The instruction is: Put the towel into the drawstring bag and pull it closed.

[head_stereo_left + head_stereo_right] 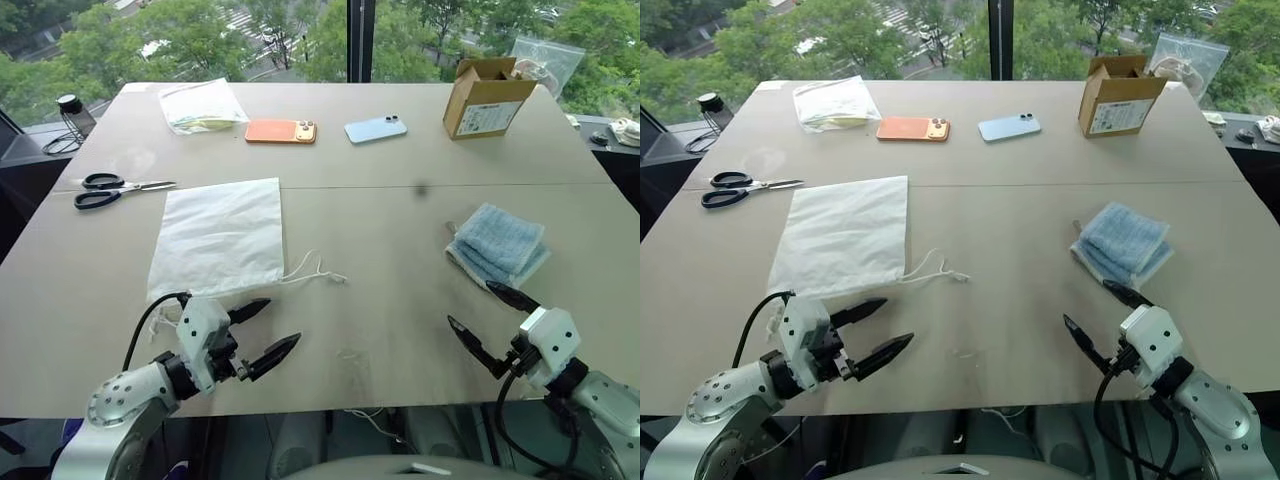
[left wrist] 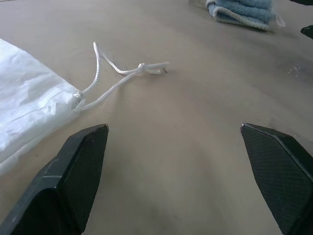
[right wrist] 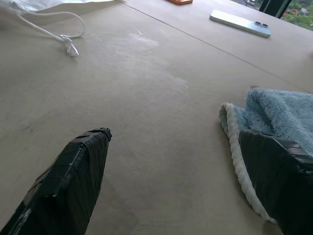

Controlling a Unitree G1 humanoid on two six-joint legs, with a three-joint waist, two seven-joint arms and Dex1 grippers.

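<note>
- Left eye view: a beige table (image 1: pixel 400 220) is seen, with the drawstring bag (image 1: pixel 220 235) laid flat on its left half, its thin white cords (image 1: pixel 315 272) trailing off the near right corner onto the bare tabletop.
- The towel (image 1: pixel 498 246), light blue and folded, is placed on the right half of the table, well apart from the bag.
- The left gripper (image 1: pixel 265 333) is held near the table's front edge, just beside the bag's near edge; its black fingers are spread wide and nothing is gripped.
- The right gripper (image 1: pixel 492 315) is positioned near the towel's front edge, fingers likewise spread wide and empty; in the right wrist view one finger (image 3: pixel 279 181) is seen in front of the towel's whitish edge, though contact cannot be told.
- At the far side, scissors (image 1: pixel 115 190), a clear plastic bag (image 1: pixel 203 105), an orange phone (image 1: pixel 281 131), a light-blue phone (image 1: pixel 376 129) and a small cardboard box (image 1: pixel 487 98) are laid out.
</note>
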